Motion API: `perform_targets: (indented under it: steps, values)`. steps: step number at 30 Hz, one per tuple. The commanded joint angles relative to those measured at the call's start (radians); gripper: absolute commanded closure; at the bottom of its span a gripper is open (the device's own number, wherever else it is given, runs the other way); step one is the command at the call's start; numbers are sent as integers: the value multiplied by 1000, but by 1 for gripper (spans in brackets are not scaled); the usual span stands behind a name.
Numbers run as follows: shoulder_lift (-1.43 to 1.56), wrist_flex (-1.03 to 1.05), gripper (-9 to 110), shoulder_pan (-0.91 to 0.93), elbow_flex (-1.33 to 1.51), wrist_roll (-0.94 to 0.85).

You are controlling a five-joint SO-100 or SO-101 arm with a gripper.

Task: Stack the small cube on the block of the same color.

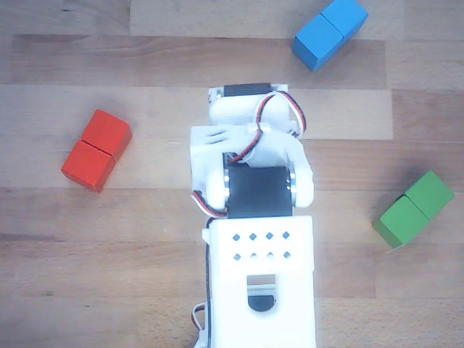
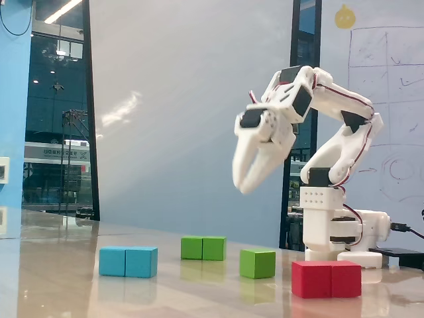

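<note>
In the fixed view the small green cube [image 2: 258,263] sits on the table, in front of and to the right of the green oblong block [image 2: 203,248]. My gripper [image 2: 243,189] hangs high above the cube, pointing down and slightly blurred. Its fingertips [image 2: 240,180] meet at a point and hold nothing. In the other view, from above, the green oblong block [image 1: 414,209] lies at the right. The arm's body [image 1: 255,190] hides the small cube and the gripper there.
A blue oblong block [image 2: 128,262] lies at the left and a red one [image 2: 326,278] at the front right, near the arm's base [image 2: 334,232]. From above, the blue block [image 1: 330,32] is at the top right and the red block [image 1: 96,150] at the left.
</note>
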Motion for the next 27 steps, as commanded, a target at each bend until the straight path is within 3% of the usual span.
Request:
perform_targets:
  steps: [1, 8, 21, 27]
  values:
    - [-44, 98, 98, -20, -95, 8]
    - [-112, 225, 99, -23, -94, 6]
    - [-193, 170, 98, -32, -87, 0]
    - [-221, 173, 87, -32, -86, -3]
